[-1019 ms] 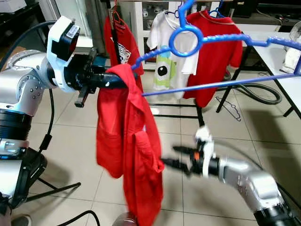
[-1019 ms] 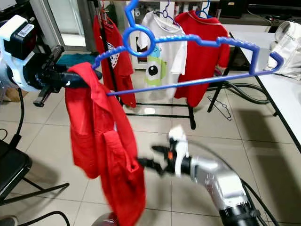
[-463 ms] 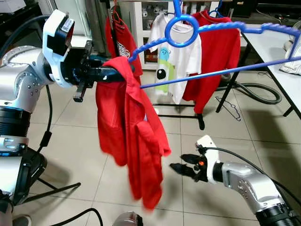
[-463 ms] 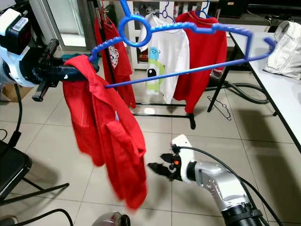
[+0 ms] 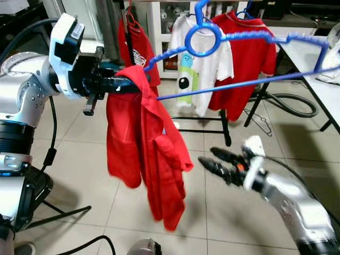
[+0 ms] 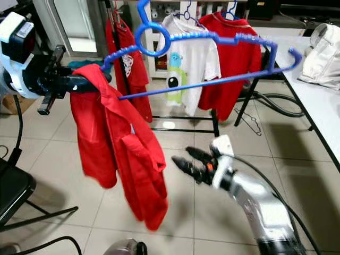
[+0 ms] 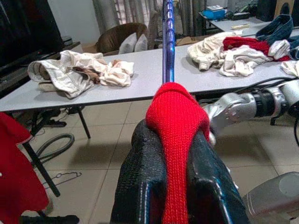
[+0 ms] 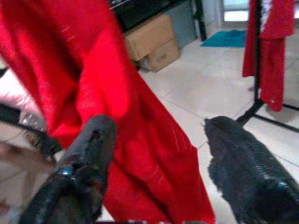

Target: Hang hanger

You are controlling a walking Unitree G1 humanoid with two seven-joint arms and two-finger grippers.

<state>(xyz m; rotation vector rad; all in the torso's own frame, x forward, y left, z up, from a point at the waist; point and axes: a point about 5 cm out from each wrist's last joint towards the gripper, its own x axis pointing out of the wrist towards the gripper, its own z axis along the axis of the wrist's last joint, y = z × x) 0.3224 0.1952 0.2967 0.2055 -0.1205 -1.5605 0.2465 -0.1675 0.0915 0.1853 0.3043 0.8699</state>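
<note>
A large blue plastic hanger (image 5: 239, 37) slants up across the view, its round hook ring (image 5: 203, 40) near the top. A red garment (image 5: 143, 154) is draped over its low end and hangs in loose folds. My left gripper (image 5: 139, 83) is shut on that end, and the left wrist view shows its fingers (image 7: 140, 172) clamped on the red fabric with the blue bar rising above. My right gripper (image 5: 208, 156) is open, just right of the garment's lower half and apart from it. In the right wrist view its fingertips (image 8: 96, 135) spread before the red cloth (image 8: 140, 154).
A clothes rack (image 5: 226, 127) behind carries red shirts (image 5: 244, 64) and a white cartoon t-shirt (image 5: 204, 79). A grey table (image 5: 313, 64) with a white bag (image 6: 324, 58) stands at right. A black chair (image 6: 10, 186) is at left. A hose and a wire hanger lie on the tiles.
My right gripper drew back from the garment's hem, then rose and moved away to the right of it. The garment swung, and the hanger's far end rose slightly.
</note>
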